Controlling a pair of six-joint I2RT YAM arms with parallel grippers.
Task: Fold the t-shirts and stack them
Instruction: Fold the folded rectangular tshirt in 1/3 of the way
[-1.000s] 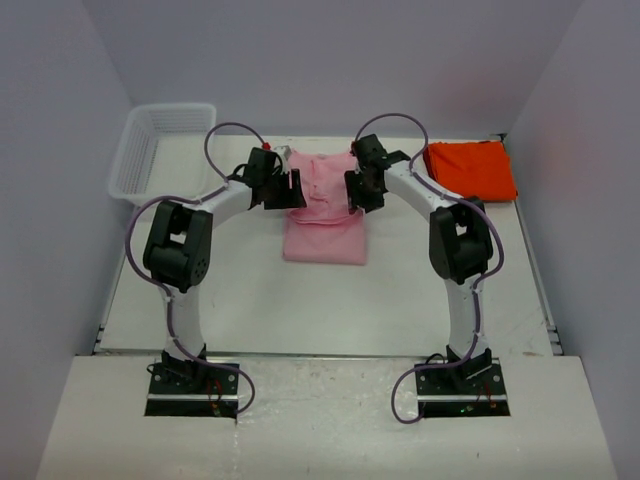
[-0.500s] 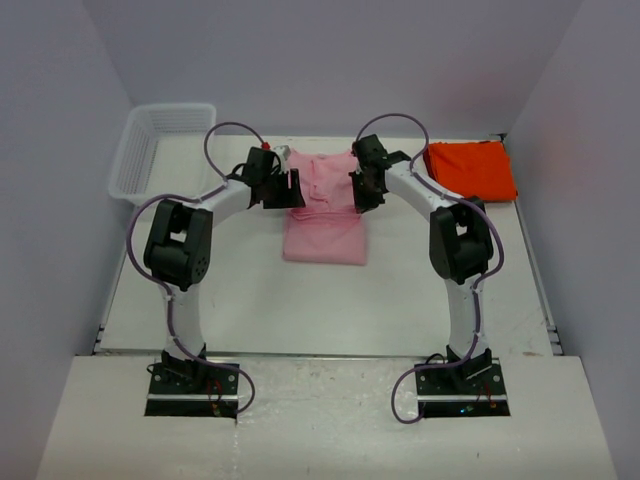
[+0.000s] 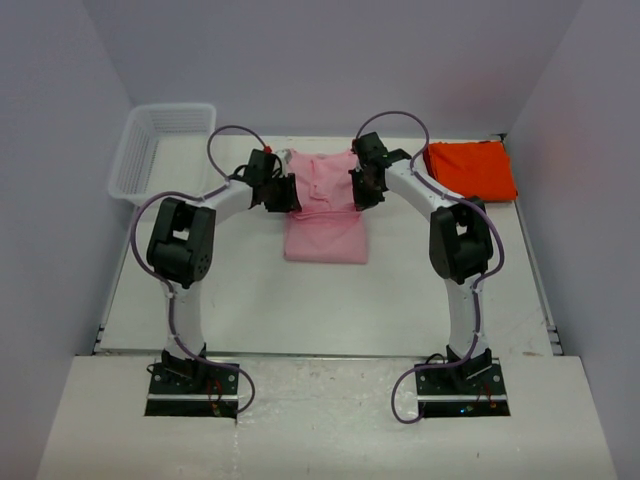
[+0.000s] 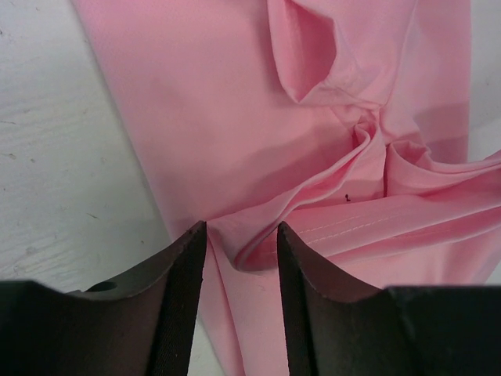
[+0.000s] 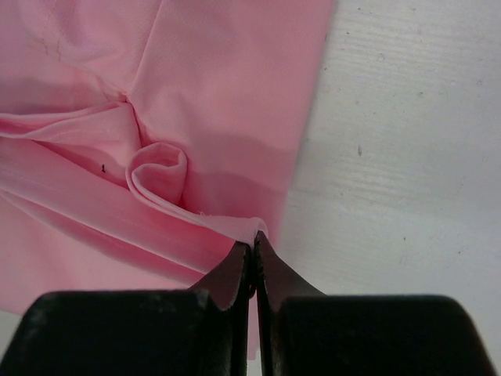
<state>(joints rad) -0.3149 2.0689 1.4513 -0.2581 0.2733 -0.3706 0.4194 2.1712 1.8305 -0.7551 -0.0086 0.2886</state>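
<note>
found the left gripper released, its two dark fingers parted around a raised fold of the pink t-shirt, the cloth lying between them unpinched. found the right gripper clenched on a small pinch at the shirt's right edge, just beside a curled ruck of cloth. noted a stitched hem line and one tiny dark speck near the ruck.

from above, saw the left arm and right arm stretched away from their bases, elbows bowed outward, wrists turned in toward each other, one at each side of the shirt's far half. saw the pink t-shirt mid-table, long axis running near to far, bunched across the middle, flat and squared at the near end; could not tell which end held the collar. saw the orange-red t-shirt folded flat at the far right corner, long axis left to right, well apart from the pink one. saw a white mesh basket at the far left corner.
</note>
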